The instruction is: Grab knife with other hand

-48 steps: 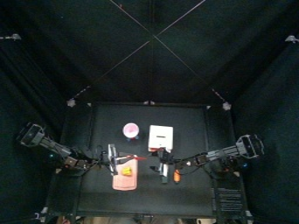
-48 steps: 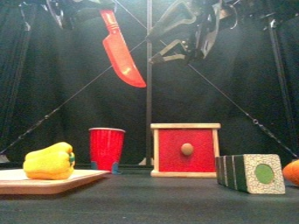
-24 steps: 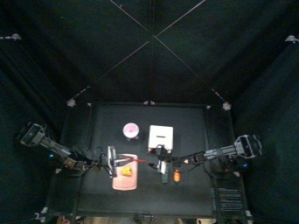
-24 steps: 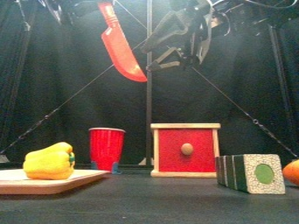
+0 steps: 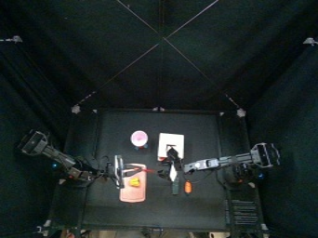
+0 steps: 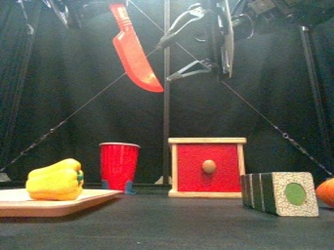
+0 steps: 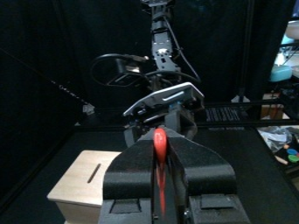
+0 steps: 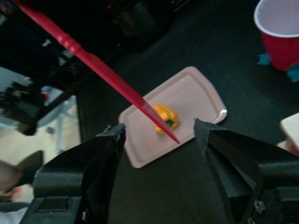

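Note:
The red knife (image 6: 135, 54) hangs high above the table, blade pointing down. My left gripper (image 7: 160, 166) is shut on its handle; the knife (image 7: 159, 140) shows edge-on between the jaws. My right gripper (image 6: 193, 44) is open, just to the right of the blade and apart from it. In the right wrist view the knife (image 8: 100, 66) runs slantwise and its tip reaches the gap of the open right gripper (image 8: 162, 133). From above, the knife (image 5: 138, 170) lies between the left gripper (image 5: 122, 168) and the right gripper (image 5: 166, 168).
A yellow pepper (image 6: 55, 181) lies on the pink board (image 6: 78, 202) at the front left. A red cup (image 6: 119, 164), a red wooden box (image 6: 206, 167), a block with a green disc (image 6: 280, 192) and an orange piece (image 5: 184, 186) stand around.
My right gripper has moved left, closer to the knife, and has turned so its open jaws face the blade. The knife and left gripper have hardly moved.

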Robot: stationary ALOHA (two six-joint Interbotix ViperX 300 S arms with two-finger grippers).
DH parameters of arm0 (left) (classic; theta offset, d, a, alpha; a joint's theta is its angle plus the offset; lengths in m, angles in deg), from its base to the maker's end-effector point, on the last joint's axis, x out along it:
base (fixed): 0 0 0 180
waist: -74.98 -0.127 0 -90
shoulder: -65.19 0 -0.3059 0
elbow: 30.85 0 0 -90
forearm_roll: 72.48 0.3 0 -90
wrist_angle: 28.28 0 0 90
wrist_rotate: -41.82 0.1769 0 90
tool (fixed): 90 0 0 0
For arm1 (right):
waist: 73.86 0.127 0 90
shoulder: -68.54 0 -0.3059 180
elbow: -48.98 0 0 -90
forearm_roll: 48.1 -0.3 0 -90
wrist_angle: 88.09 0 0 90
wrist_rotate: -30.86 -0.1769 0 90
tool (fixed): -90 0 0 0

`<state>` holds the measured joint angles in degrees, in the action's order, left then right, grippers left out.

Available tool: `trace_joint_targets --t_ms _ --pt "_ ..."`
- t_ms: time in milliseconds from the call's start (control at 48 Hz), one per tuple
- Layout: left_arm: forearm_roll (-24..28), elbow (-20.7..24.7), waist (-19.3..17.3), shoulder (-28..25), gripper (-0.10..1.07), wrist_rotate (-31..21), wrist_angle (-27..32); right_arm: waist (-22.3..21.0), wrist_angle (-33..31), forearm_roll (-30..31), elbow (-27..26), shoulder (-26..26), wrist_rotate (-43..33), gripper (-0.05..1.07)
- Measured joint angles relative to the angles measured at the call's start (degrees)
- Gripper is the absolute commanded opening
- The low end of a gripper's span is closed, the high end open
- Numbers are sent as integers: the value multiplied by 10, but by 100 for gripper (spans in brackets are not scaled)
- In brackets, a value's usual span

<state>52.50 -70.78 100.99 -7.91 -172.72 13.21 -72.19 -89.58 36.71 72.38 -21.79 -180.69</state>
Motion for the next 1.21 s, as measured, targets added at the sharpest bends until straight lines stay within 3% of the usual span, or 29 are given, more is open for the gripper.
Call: trace_joint_targets --t_ms 104,208,292,458,583,688,917,1021,1208 --pt "-1 0 0 0 45 0 0 -39 62 -18 -4 11 -3 95" --pt "-2 0 0 0 45 0 0 -59 51 -27 -6 16 -3 95" --pt "-3 0 0 0 45 0 0 -60 -13 -31 -6 16 -2 95" --pt "-8 0 0 0 45 1 0 -24 -207 -37 -9 26 6 95" --pt "-9 0 0 0 45 1 0 -1 -250 -58 -16 47 24 95" --pt "-10 0 1 0 45 1 1 4 -279 -103 -18 53 65 95" --pt "-10 0 0 0 45 1 1 11 -408 -207 -50 52 188 95" --pt "-10 0 0 0 45 1 0 8 -409 -280 -66 51 270 95" --pt "-11 0 1 0 45 1 1 -38 -376 -490 -76 49 483 95"
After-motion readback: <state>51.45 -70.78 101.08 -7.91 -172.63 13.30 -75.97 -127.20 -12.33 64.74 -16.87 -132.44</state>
